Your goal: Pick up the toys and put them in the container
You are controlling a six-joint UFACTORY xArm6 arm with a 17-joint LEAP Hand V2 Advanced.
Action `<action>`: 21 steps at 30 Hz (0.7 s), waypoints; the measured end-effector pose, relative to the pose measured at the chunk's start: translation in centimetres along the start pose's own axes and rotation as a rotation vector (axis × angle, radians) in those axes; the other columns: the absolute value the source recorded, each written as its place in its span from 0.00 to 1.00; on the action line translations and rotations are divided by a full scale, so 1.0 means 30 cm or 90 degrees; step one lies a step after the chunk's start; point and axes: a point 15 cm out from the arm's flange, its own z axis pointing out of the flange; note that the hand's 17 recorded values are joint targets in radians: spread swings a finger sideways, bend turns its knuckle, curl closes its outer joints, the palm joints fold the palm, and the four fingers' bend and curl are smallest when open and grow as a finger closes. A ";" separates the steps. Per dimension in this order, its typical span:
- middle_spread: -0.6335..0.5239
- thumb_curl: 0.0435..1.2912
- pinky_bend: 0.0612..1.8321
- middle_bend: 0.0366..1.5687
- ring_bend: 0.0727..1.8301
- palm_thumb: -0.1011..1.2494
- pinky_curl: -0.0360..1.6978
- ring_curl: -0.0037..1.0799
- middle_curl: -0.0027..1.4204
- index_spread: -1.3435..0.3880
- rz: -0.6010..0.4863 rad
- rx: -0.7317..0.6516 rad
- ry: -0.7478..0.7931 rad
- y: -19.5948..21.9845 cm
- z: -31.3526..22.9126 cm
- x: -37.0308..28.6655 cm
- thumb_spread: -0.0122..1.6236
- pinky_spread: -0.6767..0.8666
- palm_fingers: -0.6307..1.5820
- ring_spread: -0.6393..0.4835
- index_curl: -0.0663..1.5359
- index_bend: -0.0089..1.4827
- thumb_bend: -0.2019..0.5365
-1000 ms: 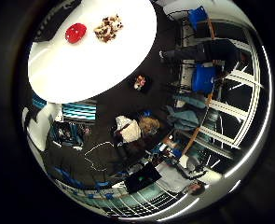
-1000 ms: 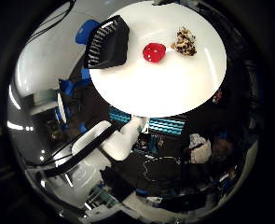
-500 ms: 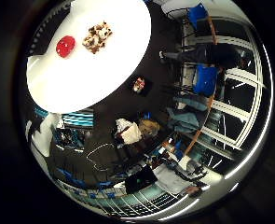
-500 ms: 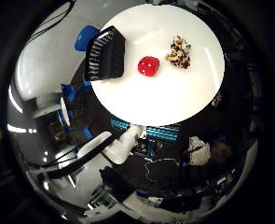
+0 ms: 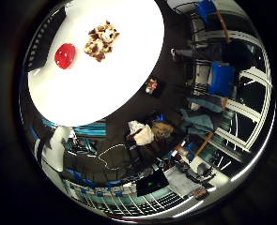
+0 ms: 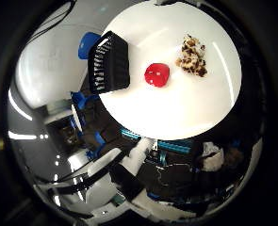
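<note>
Fingers of the hand do not show in either palm view, so whether they are spread or curled cannot be told. Both views look down from well above a round white table (image 6: 176, 117), where two toys lie out in the open and nothing has yet gone into the container. A red toy (image 6: 157, 74), small, rounded and glossy, sits near the middle of the table, just beside a black slatted basket (image 6: 111, 62) that stands at the table's edge. A brown-and-white plush (image 6: 192, 55) lies a little beyond the red toy, on the side away from the basket, apart from both.

The plush looks soft and light and should give under a squeeze; its bulky middle seems the safest place to close on. The red toy appears firmer and smoother, likely to slip, so opposite sides of its widest part look the better hold. Neither seems fragile. The hand is judged to be at the approach stage.
</note>
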 end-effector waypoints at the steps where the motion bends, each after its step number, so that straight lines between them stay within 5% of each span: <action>1: 0.65 0.19 0.23 0.10 0.10 0.33 0.20 0.25 0.22 0.56 0.000 0.003 0.003 -0.031 0.016 0.007 0.64 0.71 0.28 0.78 0.20 0.11 0.25; 21: 0.60 0.19 0.20 0.09 0.10 0.37 0.20 0.25 0.20 0.54 -0.072 0.023 0.133 -0.384 0.267 0.237 0.61 0.70 0.27 0.77 0.20 0.11 0.24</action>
